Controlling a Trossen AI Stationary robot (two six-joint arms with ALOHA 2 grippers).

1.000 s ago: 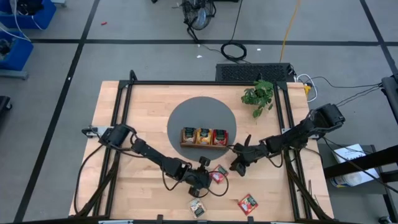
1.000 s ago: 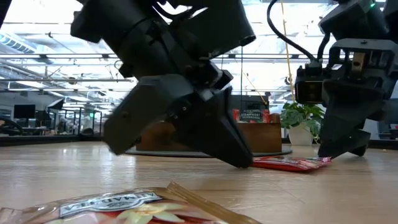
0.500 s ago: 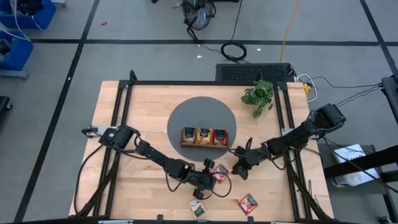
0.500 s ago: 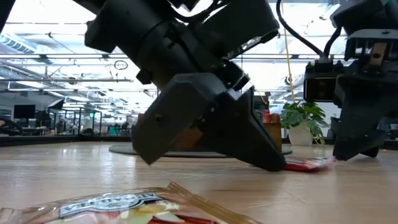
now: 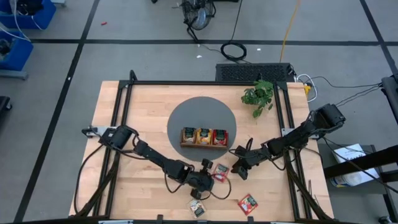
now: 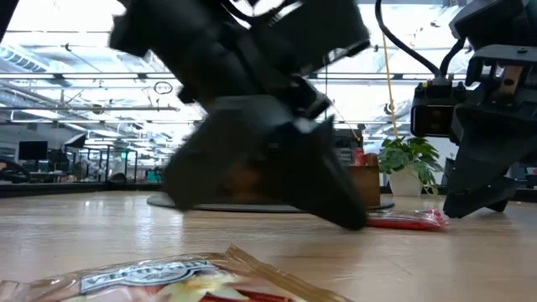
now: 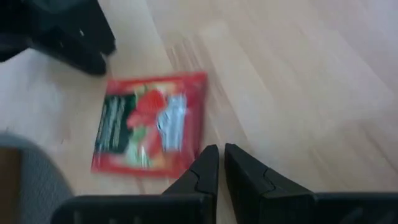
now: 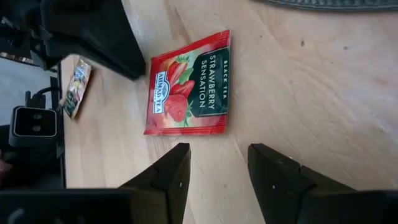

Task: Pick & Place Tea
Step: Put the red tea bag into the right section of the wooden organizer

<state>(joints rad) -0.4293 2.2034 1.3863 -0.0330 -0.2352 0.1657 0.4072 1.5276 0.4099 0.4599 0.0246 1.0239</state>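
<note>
A red tea packet (image 5: 220, 172) (image 7: 149, 124) (image 8: 189, 84) lies flat on the wooden table, in front of the brown tray (image 5: 204, 145). My left gripper (image 5: 211, 176) (image 7: 216, 152) slants down at the packet's left side, shut, with its tips at the packet's corner. My right gripper (image 5: 237, 167) (image 8: 217, 152) stands open just to the right of the packet, and nothing is between its fingers. In the low view the packet (image 6: 407, 221) lies between the left gripper (image 6: 352, 220) and the right gripper (image 6: 470, 205). My left gripper has its shut fingertips (image 7: 208, 155) right beside the red packet's corner (image 7: 198, 158). They slant down from the table's left. I cannot tell whether they touch the packet, which lies flat on the table.
The tray holds packets in its three compartments and stands on a round grey mat (image 5: 186, 115). A pale packet (image 5: 198, 208) (image 6: 159, 281) and another red packet (image 5: 247, 203) lie near the front edge. A green plant (image 5: 258, 94) stands at the far right.
</note>
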